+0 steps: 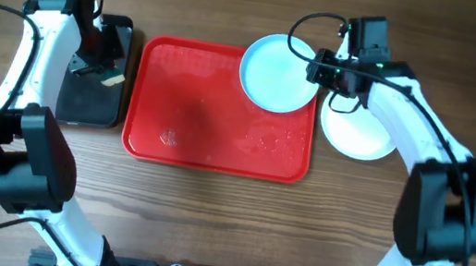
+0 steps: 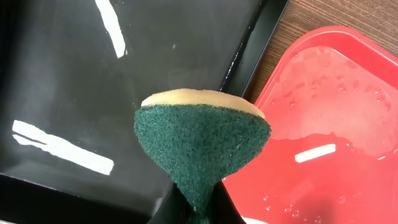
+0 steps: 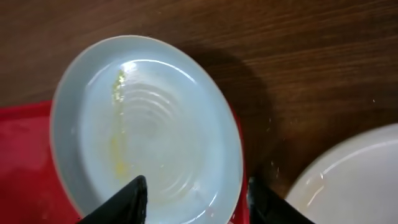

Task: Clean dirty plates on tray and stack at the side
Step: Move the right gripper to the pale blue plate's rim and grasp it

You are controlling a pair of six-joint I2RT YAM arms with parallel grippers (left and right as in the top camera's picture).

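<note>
My right gripper (image 3: 200, 202), jaws spread, hovers over a yellow-smeared plate (image 3: 149, 124) at the tray's (image 1: 205, 100) upper right corner. My left gripper (image 2: 199, 211) pinches a sponge (image 2: 202, 140). Next, likely scrubbing: steady the plate's rim.

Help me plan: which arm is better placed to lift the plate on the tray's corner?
Right: the right gripper, jaws open, hovers over that plate, beside the second plate; the left gripper holds a sponge over the bin.

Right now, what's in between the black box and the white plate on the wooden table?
The red tray lies between them, with another plate on its far right corner. The overhead view shows it.
</note>
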